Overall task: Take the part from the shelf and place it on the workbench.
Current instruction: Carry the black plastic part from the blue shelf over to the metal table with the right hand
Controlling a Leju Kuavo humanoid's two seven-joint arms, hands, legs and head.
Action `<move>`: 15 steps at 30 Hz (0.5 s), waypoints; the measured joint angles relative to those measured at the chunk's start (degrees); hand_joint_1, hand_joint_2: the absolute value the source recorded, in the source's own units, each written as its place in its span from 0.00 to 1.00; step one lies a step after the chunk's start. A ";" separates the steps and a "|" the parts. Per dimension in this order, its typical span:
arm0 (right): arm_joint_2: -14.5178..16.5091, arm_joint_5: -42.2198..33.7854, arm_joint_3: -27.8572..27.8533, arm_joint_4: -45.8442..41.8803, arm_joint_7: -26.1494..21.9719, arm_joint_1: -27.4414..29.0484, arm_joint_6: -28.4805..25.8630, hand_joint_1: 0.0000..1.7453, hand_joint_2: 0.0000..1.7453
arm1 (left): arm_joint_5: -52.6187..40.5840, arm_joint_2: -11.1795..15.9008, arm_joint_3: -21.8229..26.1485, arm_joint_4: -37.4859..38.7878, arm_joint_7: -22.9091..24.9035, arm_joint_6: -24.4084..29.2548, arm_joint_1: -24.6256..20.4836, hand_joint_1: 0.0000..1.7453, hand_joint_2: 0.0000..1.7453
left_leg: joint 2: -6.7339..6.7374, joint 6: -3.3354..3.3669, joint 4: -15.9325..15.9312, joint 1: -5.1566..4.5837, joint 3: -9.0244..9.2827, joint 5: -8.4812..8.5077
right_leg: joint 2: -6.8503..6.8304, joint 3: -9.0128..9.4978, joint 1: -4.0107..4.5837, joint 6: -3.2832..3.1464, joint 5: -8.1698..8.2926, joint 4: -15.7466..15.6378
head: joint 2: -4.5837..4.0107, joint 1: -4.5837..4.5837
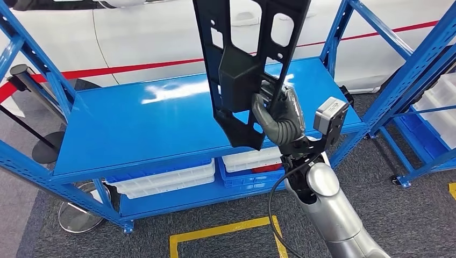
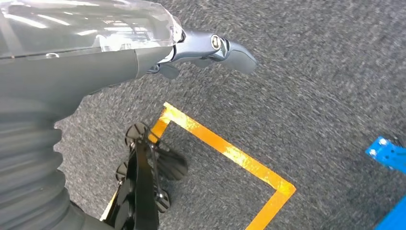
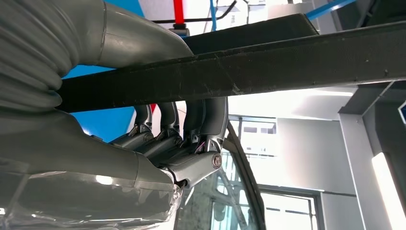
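Note:
The part (image 1: 242, 59) is a long black plastic panel with cut-outs. It stands nearly upright in the air over the blue shelf top (image 1: 150, 123). My right hand (image 1: 279, 118) grips it near its lower end, thumb on the near face and fingers wrapped behind. In the right wrist view the fingers (image 3: 191, 124) curl around the part's dark edge (image 3: 268, 67). My left hand (image 2: 143, 48) hangs over the grey carpet with nothing in it, one finger (image 2: 225, 48) held out straight.
White bins (image 1: 166, 180) sit on the lower level of the blue rack. A second blue rack with white bins (image 1: 438, 107) stands at the right. Yellow floor tape (image 1: 226, 231) marks the carpet in front. A stanchion base (image 1: 78, 215) stands at the left, and a white car (image 1: 134, 37) behind.

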 joint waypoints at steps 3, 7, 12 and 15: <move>0.19 -0.03 0.03 0.09 0.45 -0.19 0.22 1.00 1.00 | 0.00 0.13 0.07 -0.01 -0.01 -0.13 -0.06 0.00 1.00 | -0.04 0.47 -11.12 -0.05 6.35 3.69 | 0.03 -0.43 0.12 0.55 0.25 0.47 | 0.00 0.00; 0.48 -0.22 0.19 0.38 0.61 -0.43 0.77 1.00 1.00 | 0.17 0.30 0.15 -0.02 -0.16 -0.61 0.01 0.00 1.00 | -0.11 1.78 -13.29 -0.22 6.87 4.60 | 0.11 -0.83 0.25 1.95 0.99 0.36 | 0.00 0.02; 0.48 0.41 0.44 0.71 0.28 0.37 0.31 1.00 1.00 | 1.08 0.42 0.54 -0.08 -1.30 -1.19 -0.03 0.00 1.00 | 0.06 3.22 -13.89 -0.06 5.40 6.37 | 0.36 -5.81 -0.07 3.06 -7.11 12.54 | 0.00 0.02; 0.48 1.29 0.62 0.84 -0.40 1.78 -0.09 1.00 1.00 | 2.95 0.60 1.46 -0.22 -2.32 -1.26 0.01 0.00 1.00 | 0.03 3.12 -13.58 -0.14 4.37 6.92 | 0.36 -5.28 -0.07 3.11 -7.27 14.48 | 0.00 0.02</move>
